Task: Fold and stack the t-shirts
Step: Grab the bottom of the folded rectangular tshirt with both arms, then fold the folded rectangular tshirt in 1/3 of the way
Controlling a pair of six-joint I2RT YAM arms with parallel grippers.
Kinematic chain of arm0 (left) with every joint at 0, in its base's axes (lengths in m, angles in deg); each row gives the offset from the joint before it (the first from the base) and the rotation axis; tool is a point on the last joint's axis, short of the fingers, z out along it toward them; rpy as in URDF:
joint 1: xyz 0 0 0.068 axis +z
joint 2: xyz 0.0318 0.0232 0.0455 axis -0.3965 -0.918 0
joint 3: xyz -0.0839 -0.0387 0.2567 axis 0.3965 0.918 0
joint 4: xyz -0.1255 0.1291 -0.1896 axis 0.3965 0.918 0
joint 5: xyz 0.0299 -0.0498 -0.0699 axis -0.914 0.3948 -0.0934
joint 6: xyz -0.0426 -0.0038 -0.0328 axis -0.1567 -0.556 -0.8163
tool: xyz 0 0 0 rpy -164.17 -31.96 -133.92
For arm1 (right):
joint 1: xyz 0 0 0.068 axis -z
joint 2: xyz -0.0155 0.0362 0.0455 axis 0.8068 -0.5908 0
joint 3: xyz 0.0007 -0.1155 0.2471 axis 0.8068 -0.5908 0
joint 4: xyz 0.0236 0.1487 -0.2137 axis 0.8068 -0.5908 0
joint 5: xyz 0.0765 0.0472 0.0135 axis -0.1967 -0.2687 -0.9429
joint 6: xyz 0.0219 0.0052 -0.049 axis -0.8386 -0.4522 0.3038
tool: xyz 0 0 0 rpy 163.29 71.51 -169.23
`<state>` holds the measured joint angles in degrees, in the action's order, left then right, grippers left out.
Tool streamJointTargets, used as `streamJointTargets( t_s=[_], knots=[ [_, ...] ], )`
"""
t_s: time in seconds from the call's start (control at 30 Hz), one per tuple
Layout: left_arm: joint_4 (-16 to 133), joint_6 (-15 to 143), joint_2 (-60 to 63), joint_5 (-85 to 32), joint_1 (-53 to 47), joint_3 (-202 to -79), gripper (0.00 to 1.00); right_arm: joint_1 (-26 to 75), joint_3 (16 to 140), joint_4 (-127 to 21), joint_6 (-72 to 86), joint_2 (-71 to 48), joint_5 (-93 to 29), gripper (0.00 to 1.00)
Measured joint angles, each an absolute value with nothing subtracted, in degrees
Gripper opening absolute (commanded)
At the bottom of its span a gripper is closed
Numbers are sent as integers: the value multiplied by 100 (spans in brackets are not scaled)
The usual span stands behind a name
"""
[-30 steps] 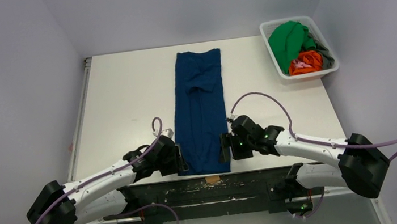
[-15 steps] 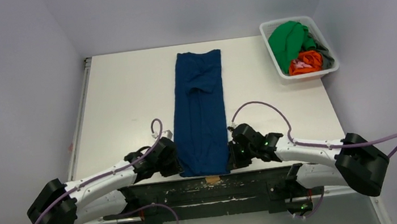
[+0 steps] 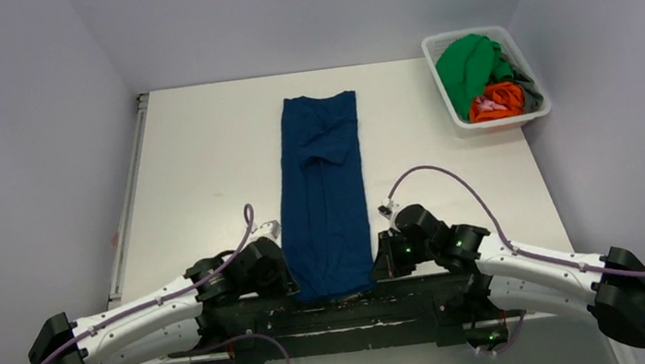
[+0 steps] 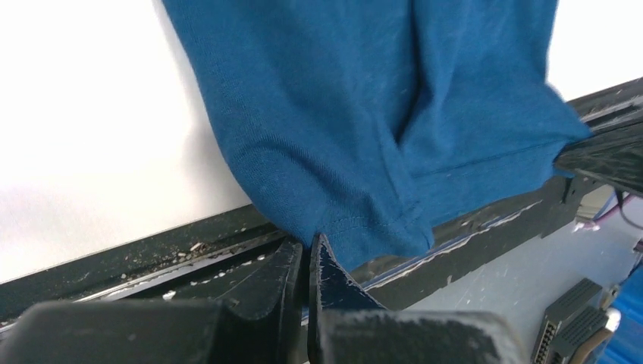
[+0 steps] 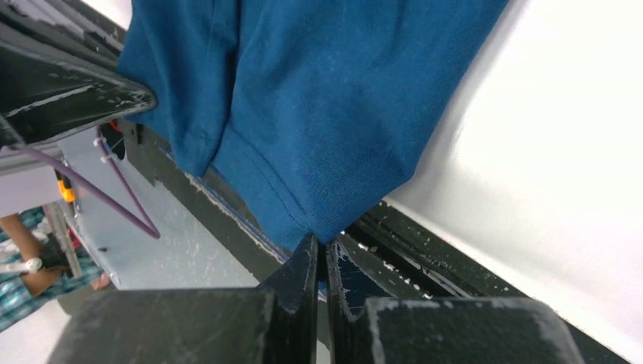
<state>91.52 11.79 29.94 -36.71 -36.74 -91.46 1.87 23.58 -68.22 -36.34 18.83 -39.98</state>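
A navy blue t-shirt, folded into a long narrow strip, lies down the middle of the white table. Its near hem hangs slightly over the table's front edge. My left gripper is shut on the hem's left corner. My right gripper is shut on the hem's right corner. In both wrist views the jaws pinch blue cloth at their tips, my left gripper and my right gripper. The other t-shirts, green, orange and dark grey, lie bunched in the basket.
A white slotted basket stands at the table's far right corner. A black rail runs along the near edge under both grippers. Grey walls close in on both sides.
Both grippers have closed on the near hem corners and pulled back toward the table's front edge. The shirt has slid toward me, its near end now over the edge.
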Motion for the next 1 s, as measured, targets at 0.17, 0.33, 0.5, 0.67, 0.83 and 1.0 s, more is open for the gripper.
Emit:
streamJointTargets(
  t_s=[0.17, 0.33, 0.5, 0.67, 0.83, 1.0],
  knots=[
    [9358, 1286, 2535, -4043, -3512, -9946, 0, 235, 2811, -7001, -3613, 1605, -3561, 0],
    [9292, 1688, 1954, -4110, -2734, -10641, 0, 676, 3602, -6905, -3442, 930, -3288, 0],
    [9321, 2248, 1237, -4099, -2159, -11400, 0, 1356, 4105, -6736, -3232, 233, -3104, 0],
    [9257, 2696, 360, -3914, -1549, -12101, 0, 1677, 4664, -6699, -3007, -312, -2954, 0],
    [9220, 3008, -516, -3675, -1079, -12667, 0, 2060, 5071, -6511, -2898, -856, -2921, 0],
    [9157, 3207, -1268, -3391, -760, -13216, 0, 2291, 5455, -6400, -2815, -1514, -2919, 0]
  ],
)
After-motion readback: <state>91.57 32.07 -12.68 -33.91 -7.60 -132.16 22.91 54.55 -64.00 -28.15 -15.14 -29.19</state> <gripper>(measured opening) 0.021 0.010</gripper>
